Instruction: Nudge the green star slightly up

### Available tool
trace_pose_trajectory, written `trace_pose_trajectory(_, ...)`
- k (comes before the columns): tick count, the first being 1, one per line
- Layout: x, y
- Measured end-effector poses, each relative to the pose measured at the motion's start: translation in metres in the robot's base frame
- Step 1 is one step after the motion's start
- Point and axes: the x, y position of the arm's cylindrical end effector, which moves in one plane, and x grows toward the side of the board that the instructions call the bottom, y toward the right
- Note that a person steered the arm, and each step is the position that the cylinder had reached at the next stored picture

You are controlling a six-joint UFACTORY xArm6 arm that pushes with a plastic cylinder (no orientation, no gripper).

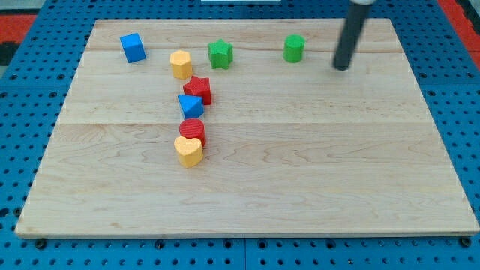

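The green star [220, 54] sits at the far side of the board [300, 187], just right of the yellow block [181, 64] and left of the green block [294, 49], while my tip [342, 67], a bare rod with no pincer, stands well right, not yet placed on the star's near side for the push.

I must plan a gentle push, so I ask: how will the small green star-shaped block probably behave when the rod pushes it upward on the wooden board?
The green star-shaped block looks rigid and squat, so it probably slides, not tips. Its notched outline may make it twist under an off-centre push. The wooden board looks smooth, so a light touch from my tip, now far to the view's right, should suffice.
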Motion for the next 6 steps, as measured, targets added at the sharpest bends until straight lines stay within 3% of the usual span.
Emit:
trace_pose_trajectory(1, -0.004, -0.074)
trace_pose_trajectory(4, 0.007, -0.161)
trace_pose_trajectory(6, -0.004, -0.15)
